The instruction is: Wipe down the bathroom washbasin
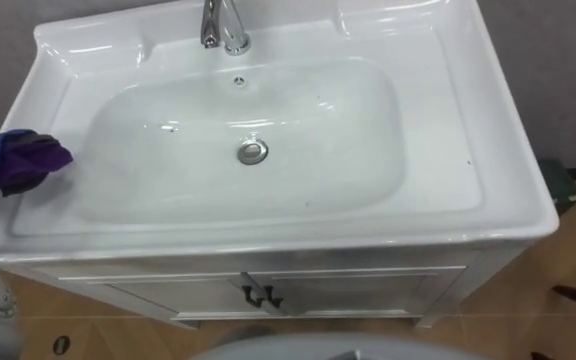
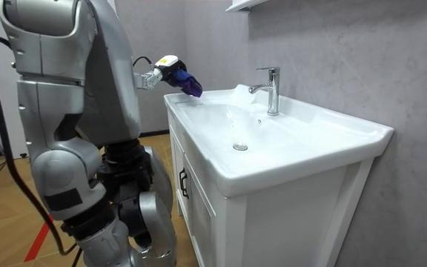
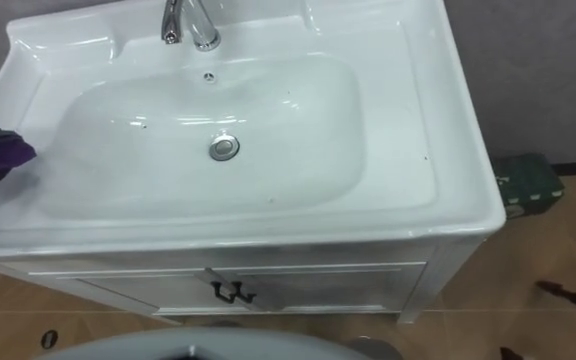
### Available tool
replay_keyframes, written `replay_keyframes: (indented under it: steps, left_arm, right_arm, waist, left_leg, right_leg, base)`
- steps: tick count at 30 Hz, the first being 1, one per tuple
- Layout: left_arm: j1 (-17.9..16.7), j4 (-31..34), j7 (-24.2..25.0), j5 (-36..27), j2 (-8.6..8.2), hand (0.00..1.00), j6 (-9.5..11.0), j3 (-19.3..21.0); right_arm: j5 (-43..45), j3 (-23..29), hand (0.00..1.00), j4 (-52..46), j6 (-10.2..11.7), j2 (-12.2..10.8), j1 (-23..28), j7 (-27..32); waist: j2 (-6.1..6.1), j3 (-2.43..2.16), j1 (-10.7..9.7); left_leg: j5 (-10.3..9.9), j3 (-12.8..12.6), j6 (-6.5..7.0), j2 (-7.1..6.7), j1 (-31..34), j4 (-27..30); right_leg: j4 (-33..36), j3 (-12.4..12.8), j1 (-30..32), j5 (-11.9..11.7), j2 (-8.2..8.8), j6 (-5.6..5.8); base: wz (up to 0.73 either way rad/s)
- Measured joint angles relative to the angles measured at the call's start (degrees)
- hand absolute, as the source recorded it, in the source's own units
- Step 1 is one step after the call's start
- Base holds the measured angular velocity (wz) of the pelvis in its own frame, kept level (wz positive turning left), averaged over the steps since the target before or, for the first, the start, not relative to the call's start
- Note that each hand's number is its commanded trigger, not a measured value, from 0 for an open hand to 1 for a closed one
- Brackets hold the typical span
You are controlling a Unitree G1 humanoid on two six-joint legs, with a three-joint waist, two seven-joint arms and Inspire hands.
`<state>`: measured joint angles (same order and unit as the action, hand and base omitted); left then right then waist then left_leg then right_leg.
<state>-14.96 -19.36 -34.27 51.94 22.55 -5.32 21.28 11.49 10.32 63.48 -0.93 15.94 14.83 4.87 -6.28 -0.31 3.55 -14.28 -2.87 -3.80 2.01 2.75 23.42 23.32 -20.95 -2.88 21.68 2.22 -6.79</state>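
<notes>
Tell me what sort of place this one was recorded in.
Most likely a bathroom or washroom corner, possibly a mock-up. There is a white ceramic basin with a drain, a chrome faucet at its back rim, and a white vanity cabinet beneath, against a grey wall.

— Where did the tap [image 1: 223, 25] sit?
— At the top centre of the frame, on the back ledge of the basin [image 1: 448, 200]. The overflow hole [image 1: 238, 81] was just below it, and the drain [image 1: 252, 152] lay in the middle of the bowl.
— And the cloth [image 1: 23, 160]?
— At the far left edge, over the basin's left rim, gripped in the left hand [image 2: 152, 78]. Whether it touched the rim I couldn't tell.
— Under the basin?
— The cabinet [image 1: 368, 285] ran along the bottom of the frame, its two door handles [image 1: 260, 296] side by side at lower centre. A box [image 3: 528, 183] lay on the floor at the right edge, beside the cabinet.
</notes>
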Motion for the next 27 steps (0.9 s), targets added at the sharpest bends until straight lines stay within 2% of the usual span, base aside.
replay_keyframes:
  steps: [4, 7, 8, 11, 19, 27]
  left_arm:
    - [-1.7, 0.0, 0.3, -0.6, -0.01, 1.00, -1.0, 0.0]
    - [-2.8, 0.0, 0.3, -0.5, -0.01, 1.00, -1.1, 0.2]
    - [-2.8, 0.0, 0.3, -0.5, -0.02, 1.00, -1.2, 0.2]
    - [-2.8, 0.0, 0.3, -0.5, -0.02, 1.00, -1.4, 0.5]
    - [-2.8, 0.2, 0.0, -0.5, -0.13, 1.00, -1.3, 0.5]
    - [-2.8, 0.2, -0.5, -0.5, -0.13, 1.00, -0.5, 0.5]
  right_arm:
    - [-0.1, 0.0, 0.00, -0.9, -0.4, 0.0, 0.8, 0.0]
    - [0.0, 0.1, 0.00, -1.3, -0.5, 0.2, 0.8, 0.0]
    - [0.0, 0.1, 0.00, -1.4, -0.5, 0.2, 0.8, 0.0]
    - [-0.5, 0.0, 0.00, -1.7, -0.5, 0.2, 0.8, 0.0]
    - [-2.4, -0.1, 0.00, -1.9, -0.4, 0.3, 0.8, 0.1]
    - [-2.1, -0.1, 0.00, -1.7, -0.4, 0.2, 1.1, 1.1]
  waist:
    - [0.15, -0.20, 0.0]
    - [0.47, -0.11, 0.2]
    - [0.76, 0.08, 0.2]
    - [1.23, 0.02, 0.2]
    - [2.26, -0.13, 0.3]
    - [2.46, -0.04, 0.8]
  left_leg:
    - [0.0, 0.2, 0.01, -0.08, 0.0, -0.1]
    - [0.0, 0.6, 0.01, -0.15, 0.2, 0.0]
    - [0.0, 0.7, 0.01, -0.15, 0.4, 0.0]
    - [0.0, 0.7, 0.02, -0.15, 0.6, 0.2]
    - [0.0, 1.6, 0.01, -0.29, 1.1, 0.3]
    - [0.0, 1.7, 0.04, -0.39, 1.8, 0.4]
  right_leg:
    - [-0.1, 0.0, 0.0, 0.0, 0.00, 0.02]
    - [-0.3, 0.1, 0.0, 0.0, -0.06, 0.02]
    - [-0.4, 0.0, 0.0, 0.0, -0.08, 0.02]
    - [-0.4, -0.3, 0.0, 0.0, -0.09, 0.02]
    - [-0.8, -1.6, -0.2, 0.0, -0.09, 0.05]
    - [-1.6, -2.6, -0.1, -0.5, -0.04, 0.49]
  base:
    - [0.00]
    - [0.00]
    - [0.05]
    - [0.05]
    - [0.08]
    - [0.07]
